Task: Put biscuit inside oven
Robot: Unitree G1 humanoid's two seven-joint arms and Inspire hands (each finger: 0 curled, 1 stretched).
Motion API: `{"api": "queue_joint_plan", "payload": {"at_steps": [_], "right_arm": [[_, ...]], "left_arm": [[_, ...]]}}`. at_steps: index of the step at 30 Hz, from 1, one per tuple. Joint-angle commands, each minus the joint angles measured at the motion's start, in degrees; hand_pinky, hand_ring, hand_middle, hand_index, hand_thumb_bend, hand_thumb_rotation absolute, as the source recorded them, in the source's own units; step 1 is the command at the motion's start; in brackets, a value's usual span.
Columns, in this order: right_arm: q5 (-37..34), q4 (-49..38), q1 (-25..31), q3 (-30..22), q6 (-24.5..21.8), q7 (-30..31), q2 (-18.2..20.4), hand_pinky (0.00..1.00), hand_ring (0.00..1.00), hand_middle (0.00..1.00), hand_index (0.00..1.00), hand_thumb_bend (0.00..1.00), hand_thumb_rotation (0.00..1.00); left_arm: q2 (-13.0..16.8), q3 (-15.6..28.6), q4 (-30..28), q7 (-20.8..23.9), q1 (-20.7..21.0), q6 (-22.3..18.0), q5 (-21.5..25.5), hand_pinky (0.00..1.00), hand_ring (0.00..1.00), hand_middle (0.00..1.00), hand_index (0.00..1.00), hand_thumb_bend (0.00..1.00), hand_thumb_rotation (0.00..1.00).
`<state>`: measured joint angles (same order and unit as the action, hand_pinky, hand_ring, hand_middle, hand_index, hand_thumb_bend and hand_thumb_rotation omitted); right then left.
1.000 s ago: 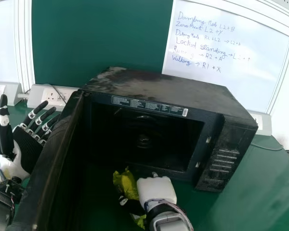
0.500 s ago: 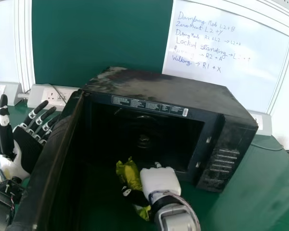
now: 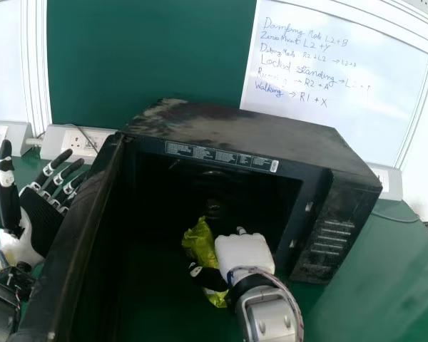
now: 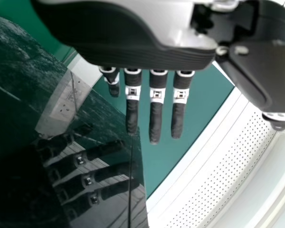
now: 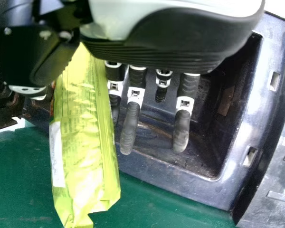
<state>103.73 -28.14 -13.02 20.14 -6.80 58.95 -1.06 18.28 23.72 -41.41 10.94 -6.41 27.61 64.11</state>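
Observation:
My right hand (image 3: 244, 253) is at the black oven's (image 3: 257, 135) open front, pinching the yellow-green biscuit packet (image 3: 200, 242) between thumb and fingers. In the right wrist view, the packet (image 5: 85, 142) lies lengthwise along the inner side of the right hand (image 5: 180, 42), whose fingers point toward the oven cavity (image 5: 199, 142). The packet's upper end is in front of the opening; whether it crosses the rim I cannot tell. My left hand (image 3: 39, 221) is open, on the outer side of the swung-open door (image 3: 75, 242). The left wrist view shows the left hand's (image 4: 156, 114) straight fingers beside the glossy door (image 4: 42, 123).
The door stands open along the oven's left side, between the left hand and the opening. A control panel (image 3: 330, 239) flanks the cavity on the right. Sockets (image 3: 78, 141) and a cable run along the wall behind the green table (image 3: 364, 285).
My right hand has moved forward and a little to the right toward the oven opening, carrying the packet along. The left hand and the door have stayed put.

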Motion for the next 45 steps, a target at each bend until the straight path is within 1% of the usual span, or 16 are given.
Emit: {"api": "queue_joint_plan", "payload": {"at_steps": [1,5,6,9,11,13,16,21,24,27,30,31,34,39,42,45], "right_arm": [[-0.7,1.1,-2.1,-0.8,-0.5,-2.3,-0.7,0.33,0.35,0.48,0.67,0.57,0.0],[-1.6,2.6,-2.9,-0.9,-1.1,-4.6,-1.1,0.34,0.36,0.48,0.65,0.57,0.0],[-1.8,3.1,-3.2,-1.0,-1.3,-4.8,-1.2,0.34,0.36,0.48,0.65,0.57,0.0],[-2.8,4.4,-4.0,-1.2,-2.1,-6.4,-1.3,0.33,0.34,0.48,0.65,0.57,0.0],[-3.3,5.3,-4.5,-1.5,-2.9,-7.1,-1.0,0.36,0.37,0.48,0.63,0.57,0.0],[-3.7,6.2,-5.3,-1.5,-3.6,-7.4,-0.9,0.38,0.38,0.48,0.62,0.57,0.0],[-4.3,7.4,-6.2,-1.2,-4.2,-8.7,-1.2,0.33,0.34,0.47,0.6,0.57,0.0],[-5.2,8.9,-7.4,-0.7,-5.0,-10.3,-1.5,0.3,0.31,0.47,0.63,0.57,0.0],[-5.5,9.7,-8.2,-0.6,-5.8,-11.1,-1.2,0.34,0.34,0.47,0.63,0.57,0.0],[-5.7,10.9,-9.4,-0.4,-6.1,-11.3,-1.6,0.33,0.34,0.47,0.63,0.57,0.0],[-6.3,12.6,-10.3,-0.4,-6.8,-12.4,-1.7,0.3,0.32,0.47,0.64,0.57,0.0],[-6.5,13.1,-10.7,-0.4,-7.0,-12.7,-1.8,0.26,0.29,0.47,0.65,0.57,0.0],[-6.8,14.6,-12.1,-0.1,-7.0,-13.0,-2.6,0.19,0.24,0.47,0.68,0.57,0.0],[-7.1,16.8,-14.3,0.4,-7.3,-13.4,-3.7,0.17,0.21,0.47,0.7,0.57,0.0],[-8.3,18.4,-15.2,0.4,-7.6,-15.5,-4.3,0.19,0.22,0.47,0.67,0.57,0.0],[-9.7,19.7,-16.0,0.1,-8.2,-17.1,-4.5,0.21,0.24,0.47,0.66,0.57,0.0]], "left_arm": [[0.4,0.5,0.8,-0.9,-0.3,-0.8,0.0,0.79,0.74,0.7,0.72,0.32,0.24],[0.2,0.7,0.8,-0.6,-0.3,-0.7,0.6,0.76,0.73,0.69,0.71,0.31,0.23],[0.1,0.6,0.4,-0.1,-0.3,-0.6,0.6,0.77,0.73,0.7,0.71,0.31,0.23],[0.3,0.7,0.8,-1.2,-0.4,-0.8,0.4,0.79,0.74,0.7,0.72,0.31,0.24],[0.4,0.7,0.8,-1.3,-0.5,-0.7,0.2,0.79,0.74,0.7,0.72,0.31,0.24],[0.3,0.6,0.6,-0.9,-0.5,-0.7,-0.1,0.79,0.74,0.7,0.72,0.31,0.24],[0.3,0.5,0.5,-0.9,-0.5,-0.8,-0.1,0.8,0.75,0.71,0.73,0.3,0.25],[0.3,0.6,0.8,-1.1,-0.6,-0.9,-0.1,0.8,0.75,0.72,0.73,0.31,0.25],[0.2,0.6,0.5,-0.9,-0.7,-0.9,0.1,0.81,0.77,0.72,0.74,0.3,0.25],[0.1,0.6,0.4,-0.6,-0.8,-0.9,0.3,0.8,0.75,0.71,0.73,0.3,0.25],[0.0,0.6,0.5,-0.7,-0.8,-1.0,0.2,0.79,0.75,0.71,0.72,0.31,0.24],[0.0,0.6,0.5,-0.8,-0.8,-1.0,0.3,0.79,0.76,0.72,0.73,0.31,0.24],[0.1,0.7,0.6,-0.9,-0.8,-1.0,0.4,0.81,0.77,0.73,0.73,0.31,0.25],[0.0,0.6,0.5,-1.1,-0.8,-1.3,-0.1,0.8,0.75,0.71,0.73,0.31,0.27],[0.0,0.6,0.4,-0.8,-0.9,-1.2,0.1,0.78,0.74,0.7,0.72,0.31,0.26],[0.1,0.6,0.4,-0.9,-0.9,-1.2,0.2,0.79,0.74,0.7,0.72,0.3,0.26]]}}
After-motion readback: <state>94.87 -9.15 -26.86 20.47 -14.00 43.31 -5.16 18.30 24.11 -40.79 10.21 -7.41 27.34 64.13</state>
